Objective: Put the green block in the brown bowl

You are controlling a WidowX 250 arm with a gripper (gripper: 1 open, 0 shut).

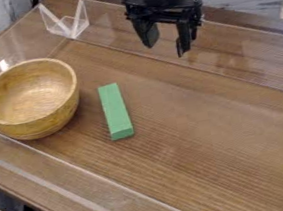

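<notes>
green block (115, 111) lies flat on the table (214, 116), just beside the brown bowl (28, 97).
the gripper (166, 33) hangs apart from both, fingers spread, holding nothing.

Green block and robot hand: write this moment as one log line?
gripper: open, empty | green block: on table, beside brown bowl | bowl: empty

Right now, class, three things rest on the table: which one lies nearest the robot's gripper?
The clear plastic stand, at the back edge beside the open gripper. The green block and brown bowl lie farther forward.
</notes>
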